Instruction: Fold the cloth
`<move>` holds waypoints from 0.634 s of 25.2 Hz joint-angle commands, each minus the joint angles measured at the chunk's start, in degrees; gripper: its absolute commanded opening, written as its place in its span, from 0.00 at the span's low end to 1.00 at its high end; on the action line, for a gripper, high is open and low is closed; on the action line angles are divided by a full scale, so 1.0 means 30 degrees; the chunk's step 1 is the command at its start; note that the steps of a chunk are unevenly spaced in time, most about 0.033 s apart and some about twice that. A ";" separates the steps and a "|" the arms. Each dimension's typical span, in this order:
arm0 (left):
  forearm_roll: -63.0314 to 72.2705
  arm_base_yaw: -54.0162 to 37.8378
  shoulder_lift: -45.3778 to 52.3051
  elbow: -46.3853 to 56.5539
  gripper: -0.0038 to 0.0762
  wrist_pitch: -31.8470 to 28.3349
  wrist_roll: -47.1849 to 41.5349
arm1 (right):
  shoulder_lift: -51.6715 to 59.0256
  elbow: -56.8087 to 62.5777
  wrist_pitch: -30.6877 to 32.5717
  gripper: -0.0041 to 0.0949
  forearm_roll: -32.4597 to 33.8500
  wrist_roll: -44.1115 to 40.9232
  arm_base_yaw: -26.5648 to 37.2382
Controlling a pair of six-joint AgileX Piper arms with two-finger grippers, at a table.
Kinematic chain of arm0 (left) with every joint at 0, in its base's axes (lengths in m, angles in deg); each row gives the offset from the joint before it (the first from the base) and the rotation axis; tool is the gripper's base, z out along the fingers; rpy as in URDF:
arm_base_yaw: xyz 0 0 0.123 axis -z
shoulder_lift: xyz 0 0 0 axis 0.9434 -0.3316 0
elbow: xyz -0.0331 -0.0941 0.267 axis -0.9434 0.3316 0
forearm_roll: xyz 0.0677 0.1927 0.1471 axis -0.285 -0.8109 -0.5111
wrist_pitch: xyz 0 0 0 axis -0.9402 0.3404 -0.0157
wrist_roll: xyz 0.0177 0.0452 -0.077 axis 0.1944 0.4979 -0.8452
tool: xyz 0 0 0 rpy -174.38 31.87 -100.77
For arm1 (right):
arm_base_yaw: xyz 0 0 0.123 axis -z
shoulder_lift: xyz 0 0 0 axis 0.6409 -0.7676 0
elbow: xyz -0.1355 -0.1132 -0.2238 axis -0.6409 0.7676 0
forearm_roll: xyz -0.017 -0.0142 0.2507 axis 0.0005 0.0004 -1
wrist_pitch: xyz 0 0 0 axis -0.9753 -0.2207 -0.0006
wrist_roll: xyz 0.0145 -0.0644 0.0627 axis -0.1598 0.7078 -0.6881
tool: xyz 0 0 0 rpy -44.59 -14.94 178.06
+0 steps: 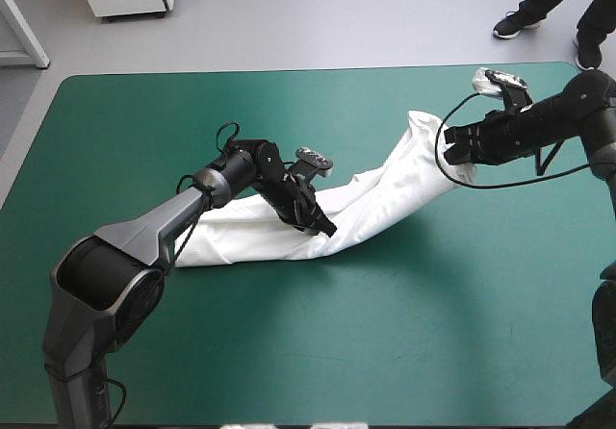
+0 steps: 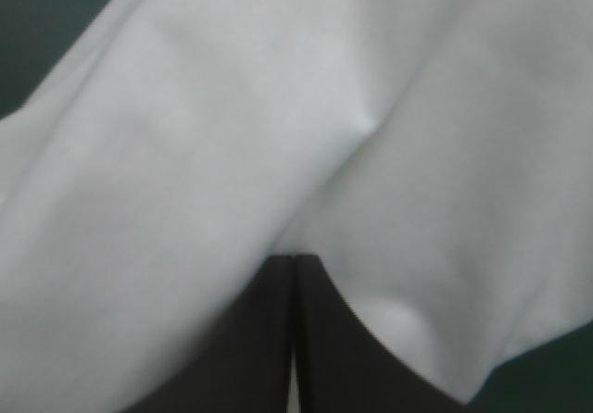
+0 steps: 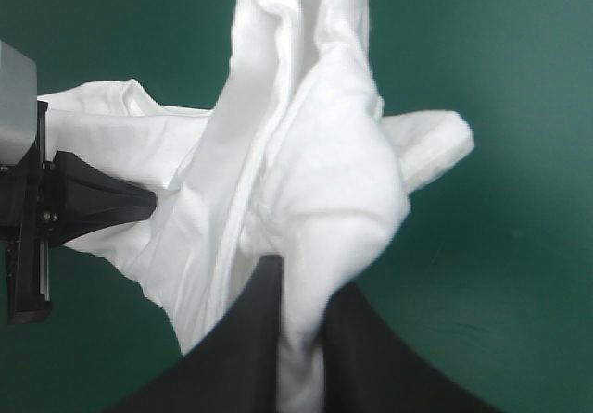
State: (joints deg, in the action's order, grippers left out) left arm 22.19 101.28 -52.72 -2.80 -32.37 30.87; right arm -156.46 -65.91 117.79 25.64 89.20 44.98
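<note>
The T-shirt (image 1: pixel 380 193) lies as a long white band across the middle of the bench (image 1: pixel 433 333), with its right end lifted. The right gripper (image 1: pixel 462 148) has its fingers (image 3: pixel 361 339) nearly closed, pinching that raised end. The left gripper (image 1: pixel 320 219) has its fingers (image 2: pixel 343 339) all but meeting, a white sliver between them, at the band's near edge.

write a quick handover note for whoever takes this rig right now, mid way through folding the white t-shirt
Left end effector: shut but empty, at the T-shirt near its middle, low by the table.
Right end effector: shut on the T-shirt's far right end, held up off the teal-green cover.
T-shirt: bunched into a long band, left end lying on the cover, right end raised.
Done: right grasp made.
Left: no neat fold yet; it probably needs spreading flat first, then folding.
</note>
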 commanded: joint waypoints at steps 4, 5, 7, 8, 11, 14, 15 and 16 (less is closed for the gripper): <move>-0.3294 -0.0242 0.2775 -0.4056 0.04 0.1275 -0.2352 | 0.1039 -0.0666 0.0116 0.03 -0.1868 0.0337 -0.0286; -0.3870 -0.0467 0.3057 -0.4663 0.04 0.1710 -0.2640 | 0.1039 -0.0666 0.0116 0.03 -0.2197 0.0501 -0.0442; -0.4488 -0.0908 0.3479 -0.5652 0.04 0.2726 -0.2640 | 0.1039 -0.0666 0.0073 0.03 -0.3012 0.0542 -0.0806; -0.4676 -0.1236 0.3720 -0.6078 0.04 0.3307 -0.2640 | 0.1039 -0.0666 0.0008 0.03 -0.3460 0.0695 -0.0986; -0.4621 -0.2928 0.5347 -0.6350 0.04 0.3784 -0.2834 | 0.1039 -0.1173 -0.0468 0.03 -0.4621 0.0737 -0.2220; -0.4649 -0.4889 0.6979 -0.6350 0.04 0.3709 -0.2834 | 0.1004 -0.2033 -0.1347 0.03 -0.4637 0.0461 -0.3748; -0.4697 -0.6048 0.7790 -0.6350 0.04 0.3581 -0.2834 | 0.0798 -0.2518 -0.1718 0.03 -0.4919 0.0368 -0.4561; -0.4697 -0.6534 0.8090 -0.6350 0.04 0.3524 -0.2834 | 0.0632 -0.2697 -0.1799 0.03 -0.5199 0.0368 -0.4941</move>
State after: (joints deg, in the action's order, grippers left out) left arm 7.48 85.17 -33.89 -19.79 -19.53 22.93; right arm -156.46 -70.61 114.75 15.35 90.32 32.87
